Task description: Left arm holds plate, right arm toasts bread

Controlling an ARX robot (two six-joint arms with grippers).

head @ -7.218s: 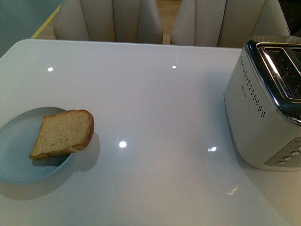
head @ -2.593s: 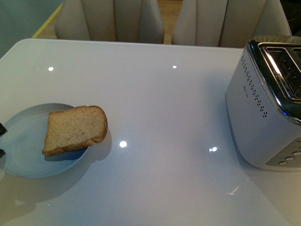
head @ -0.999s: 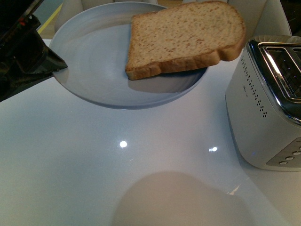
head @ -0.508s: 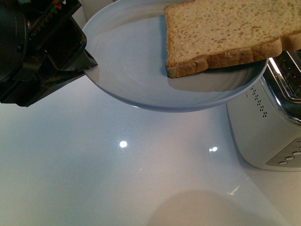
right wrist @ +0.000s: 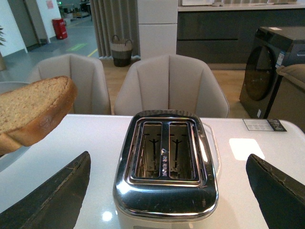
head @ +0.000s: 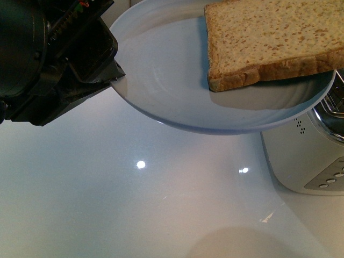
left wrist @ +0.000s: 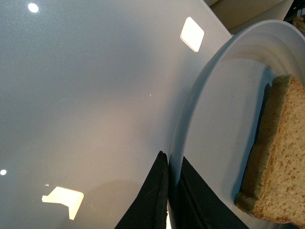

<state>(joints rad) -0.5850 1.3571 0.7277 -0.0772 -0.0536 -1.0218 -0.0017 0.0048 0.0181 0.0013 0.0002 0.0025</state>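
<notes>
Since half a second ago the plate [head: 161, 80] has slid further right. It fills the upper right of the front view, raised above the table [head: 107, 188], its edge over the toaster [head: 301, 161]. At upper left, the left gripper [head: 115, 80] pinches its rim. The bread [head: 269, 37] lies on the plate's right side, overhanging. The right gripper [right wrist: 167, 157] is spread wide, empty.
</notes>
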